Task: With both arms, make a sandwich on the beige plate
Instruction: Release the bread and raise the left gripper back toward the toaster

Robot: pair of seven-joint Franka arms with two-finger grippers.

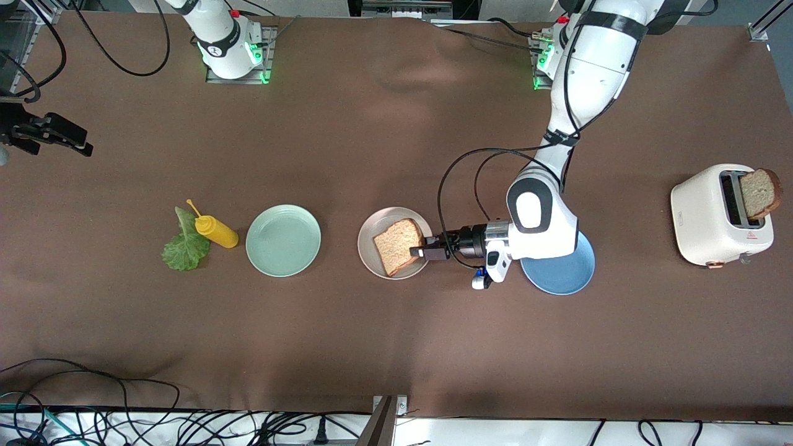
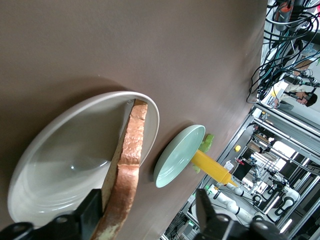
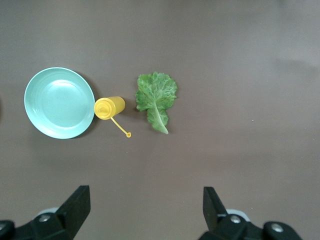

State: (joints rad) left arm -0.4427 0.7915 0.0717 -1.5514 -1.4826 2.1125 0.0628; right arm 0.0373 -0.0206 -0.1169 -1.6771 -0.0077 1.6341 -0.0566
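One slice of speckled toast lies on the beige plate. My left gripper is at the plate's rim on the blue plate's side, low and open. In the left wrist view the toast shows its crust edge beside one finger, while the other finger stands well apart from it; the gripper holds nothing. A second slice sticks up from the toaster. The lettuce leaf lies flat toward the right arm's end. My right gripper waits open in the air at that end.
A yellow squeeze bottle lies beside the lettuce, with the mint-green plate between it and the beige plate. A blue plate sits partly under the left arm. The right wrist view looks down on the lettuce, bottle and green plate.
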